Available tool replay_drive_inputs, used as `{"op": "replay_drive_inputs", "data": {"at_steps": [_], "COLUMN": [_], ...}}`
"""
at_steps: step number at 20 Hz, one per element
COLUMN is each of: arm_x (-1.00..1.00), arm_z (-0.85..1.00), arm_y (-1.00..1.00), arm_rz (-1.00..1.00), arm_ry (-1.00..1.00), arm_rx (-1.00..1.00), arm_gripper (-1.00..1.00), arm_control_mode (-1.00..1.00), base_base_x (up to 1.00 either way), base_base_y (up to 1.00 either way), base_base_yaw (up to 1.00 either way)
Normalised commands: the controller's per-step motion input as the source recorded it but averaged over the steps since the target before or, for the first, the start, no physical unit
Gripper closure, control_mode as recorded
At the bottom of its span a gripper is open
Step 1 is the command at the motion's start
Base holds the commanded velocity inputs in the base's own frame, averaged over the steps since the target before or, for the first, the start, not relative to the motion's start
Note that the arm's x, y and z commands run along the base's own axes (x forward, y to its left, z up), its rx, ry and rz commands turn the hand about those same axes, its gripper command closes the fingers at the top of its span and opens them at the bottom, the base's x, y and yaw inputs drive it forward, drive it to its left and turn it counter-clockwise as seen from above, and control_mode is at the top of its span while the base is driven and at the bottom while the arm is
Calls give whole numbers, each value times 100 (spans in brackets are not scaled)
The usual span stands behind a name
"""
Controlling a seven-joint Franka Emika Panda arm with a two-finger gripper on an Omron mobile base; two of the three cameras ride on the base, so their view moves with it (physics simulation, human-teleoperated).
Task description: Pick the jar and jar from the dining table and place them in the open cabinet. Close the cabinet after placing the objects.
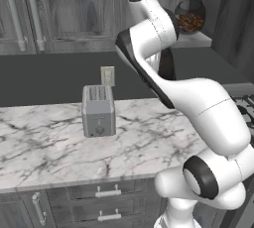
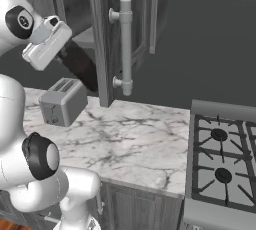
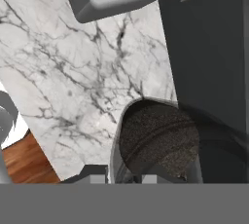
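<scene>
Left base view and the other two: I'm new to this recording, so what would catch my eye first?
The big white robot arm rears up over the veined marble counter. A tall dark cylindrical jar hangs from its hand near the silver toaster, while a squat round glass jar with brown contents sits high in the open dark grey cabinet.

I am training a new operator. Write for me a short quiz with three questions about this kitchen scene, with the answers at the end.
1. True or false: the toaster stands upright on the marble counter.
2. In the right base view, what is next to the counter on its right side? A) a sink B) a stove C) a fridge
3. Fill in: the squat round jar holds ___ contents.

Key: 1 true; 2 B; 3 brown.
</scene>
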Motion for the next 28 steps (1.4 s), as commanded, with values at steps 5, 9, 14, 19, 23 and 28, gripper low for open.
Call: {"op": "replay_drive_inputs", "data": {"at_steps": [5, 9, 14, 19, 23, 28], "arm_x": [0, 0, 5, -1, -24, -44], "arm_z": [46, 31, 16, 24, 23, 19], "arm_y": [-19, -16, -4, -2, 0, 1], "arm_rz": [0, 0, 0, 1, 1, 1], "arm_ry": [-25, -28, -19, -20, -19, -20], "arm_rx": [-17, -16, -9, -5, -3, -3], "arm_gripper": [100, 100, 100, 100, 100, 100], "arm_control_mode": [-100, -100, -100, -100, -100, -100], "base_base_x": [0, 0, 0, 0, 0, 0], "base_base_y": [0, 0, 0, 0, 0, 0], "base_base_yaw": [0, 0, 0, 0, 0, 0]}}
